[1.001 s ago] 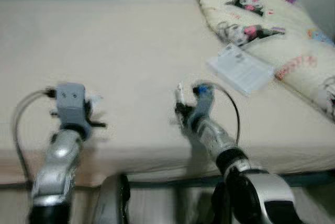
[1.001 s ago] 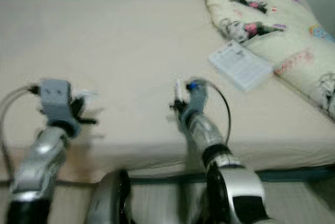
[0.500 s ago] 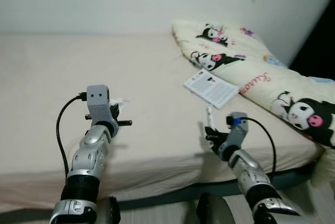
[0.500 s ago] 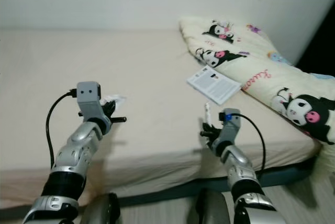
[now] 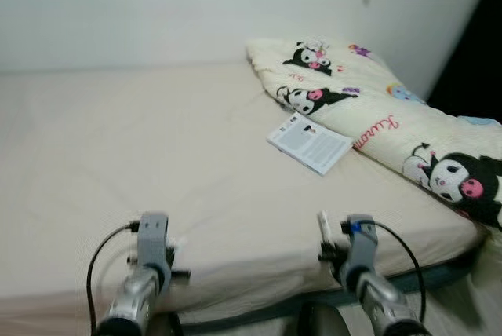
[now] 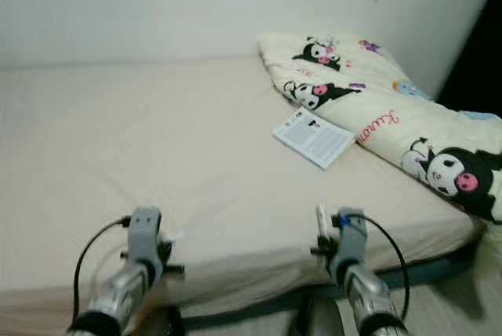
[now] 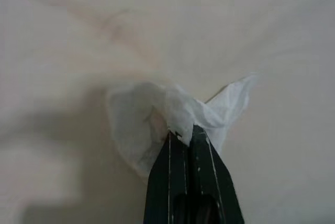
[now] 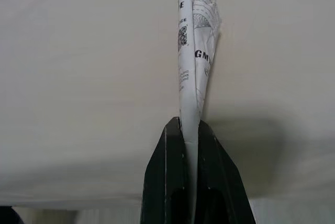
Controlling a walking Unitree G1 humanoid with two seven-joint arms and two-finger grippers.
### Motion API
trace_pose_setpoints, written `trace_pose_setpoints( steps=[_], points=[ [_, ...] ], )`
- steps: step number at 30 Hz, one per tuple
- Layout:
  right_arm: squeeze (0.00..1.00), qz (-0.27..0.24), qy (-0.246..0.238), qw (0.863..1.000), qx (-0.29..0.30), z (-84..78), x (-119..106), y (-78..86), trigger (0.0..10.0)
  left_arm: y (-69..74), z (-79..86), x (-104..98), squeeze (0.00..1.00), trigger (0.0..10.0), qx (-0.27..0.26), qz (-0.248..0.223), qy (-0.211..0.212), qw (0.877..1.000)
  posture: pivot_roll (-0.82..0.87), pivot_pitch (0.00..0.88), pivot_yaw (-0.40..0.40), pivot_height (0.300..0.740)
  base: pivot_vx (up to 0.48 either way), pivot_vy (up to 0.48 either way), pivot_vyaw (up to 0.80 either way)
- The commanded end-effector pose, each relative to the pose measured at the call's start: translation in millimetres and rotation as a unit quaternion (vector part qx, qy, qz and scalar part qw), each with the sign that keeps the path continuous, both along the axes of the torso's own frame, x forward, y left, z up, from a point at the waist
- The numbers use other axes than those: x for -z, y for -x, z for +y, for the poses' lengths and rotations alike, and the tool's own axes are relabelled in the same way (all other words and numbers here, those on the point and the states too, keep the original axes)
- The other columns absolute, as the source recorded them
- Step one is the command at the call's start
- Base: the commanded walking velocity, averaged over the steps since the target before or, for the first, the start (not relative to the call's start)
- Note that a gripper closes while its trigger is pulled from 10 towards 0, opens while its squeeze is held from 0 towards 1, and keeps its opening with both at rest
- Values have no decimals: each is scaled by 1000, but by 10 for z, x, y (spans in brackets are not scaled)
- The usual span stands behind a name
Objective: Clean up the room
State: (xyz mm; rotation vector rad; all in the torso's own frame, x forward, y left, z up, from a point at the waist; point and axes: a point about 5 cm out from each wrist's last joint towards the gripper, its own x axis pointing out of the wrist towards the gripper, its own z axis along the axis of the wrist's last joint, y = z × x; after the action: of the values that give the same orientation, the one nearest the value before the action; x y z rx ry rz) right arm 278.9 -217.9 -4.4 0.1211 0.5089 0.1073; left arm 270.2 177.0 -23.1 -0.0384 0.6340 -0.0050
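Near the bed's [image 5: 118,140] front edge, my left claw [image 7: 183,134] is clenched on a crumpled tissue [image 7: 152,116], soft and weightless. My right claw [image 8: 192,122] pinches a folded paper slip [image 8: 196,46], light, easily creased, best held low.

Bed sheet [image 5: 141,140]: plain pale beige. Quilt [image 5: 392,128] along the bed's right edge: cream, printed with black-and-white cartoon characters with pink spots on their hoods, small purple and blue motifs, and red script lettering. Leaflet [image 5: 309,142] beside the quilt: white with dense grey-black print and a small dark picture. Left gripper [image 7: 184,132]: black fingers pinching a plain white crumpled tissue [image 7: 157,116]. Right gripper [image 8: 191,124]: black fingers pinching a white folded paper [image 8: 194,51] bearing black text, a QR code and a green mark.
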Motion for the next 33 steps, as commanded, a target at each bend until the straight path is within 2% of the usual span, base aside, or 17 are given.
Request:
trace_pose_setpoints(
  steps=[1,3,6,9,15,24,31,32,33],
  points=[
    [0,86,11,996,28,-92,325,381,0,552,212,413,0,10000,-35,117,-17,992,91,0,-12,596,0,0,0],
    [0,108,13,993,39,-122,407,499,0,703,250,498,0,10000,-48,143,-18,988,91,0,-14,606,0,0,0],
    [0,134,12,989,53,-154,496,642,0,834,280,564,0,10000,-54,164,-23,985,88,0,-18,621,0,0,0],
    [0,147,13,987,60,-178,537,716,0,871,281,584,0,10000,-51,169,-25,984,94,0,-22,631,0,0,0],
    [0,158,13,985,67,-200,566,771,0,831,281,566,0,10000,-45,165,-28,985,104,0,-31,656,0,0,0],
    [0,141,20,988,60,-193,506,668,0,665,219,490,0,10000,-48,138,-12,989,105,0,-38,701,0,0,0],
    [0,135,24,989,59,-208,483,640,0,636,165,484,0,10000,-44,139,-1,989,103,0,-37,731,-430,0,0],
    [0,128,28,990,59,-217,470,626,1569,637,159,486,0,10000,-43,139,1,989,103,0,-37,731,-480,0,0],
    [0,124,31,990,60,-223,461,619,1569,640,157,488,0,10000,-43,138,2,989,101,0,-34,731,-480,0,0]
  ],
)
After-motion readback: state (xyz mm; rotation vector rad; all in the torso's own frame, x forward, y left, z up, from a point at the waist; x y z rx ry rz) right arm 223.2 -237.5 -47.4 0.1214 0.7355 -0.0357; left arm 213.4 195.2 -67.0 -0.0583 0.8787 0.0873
